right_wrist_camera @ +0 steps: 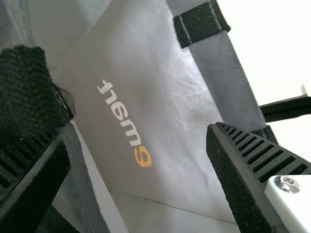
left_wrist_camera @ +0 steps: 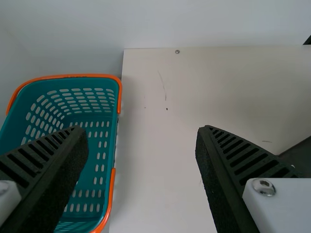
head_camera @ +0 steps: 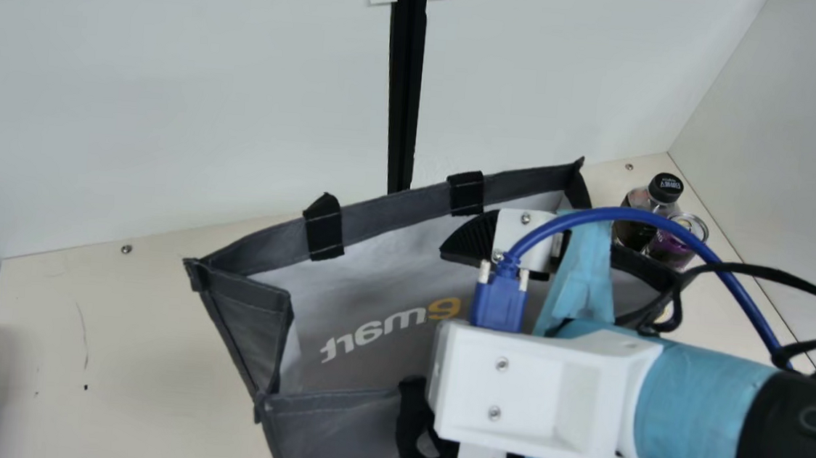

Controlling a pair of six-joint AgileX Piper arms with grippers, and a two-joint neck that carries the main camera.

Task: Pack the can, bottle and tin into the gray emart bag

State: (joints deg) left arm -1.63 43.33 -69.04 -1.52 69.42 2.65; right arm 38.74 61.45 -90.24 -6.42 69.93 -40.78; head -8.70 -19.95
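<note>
In the main view my right gripper (head_camera: 446, 348) is over the gray emart bag (head_camera: 383, 362), its fingers wide apart, one of them against the bag's light inner side. The right wrist view has my right gripper (right_wrist_camera: 138, 145) open across the bag's mouth, the bag's lining (right_wrist_camera: 160, 97) between its fingers and a black strap (right_wrist_camera: 29, 92) beside one finger. Behind the bag's right end stand a dark bottle (head_camera: 636, 232) with a black cap and a purple can (head_camera: 672, 248), close together, partly behind a blue cable. My left gripper (left_wrist_camera: 143, 141) is open and holds nothing, over bare table.
A teal basket (left_wrist_camera: 103, 162) with orange handles is beside the table (left_wrist_camera: 155, 170), at its left edge in the main view. White walls (head_camera: 207, 97) rise behind and to the right, with a black post (head_camera: 405, 98) behind the bag. Cables loop over the right arm.
</note>
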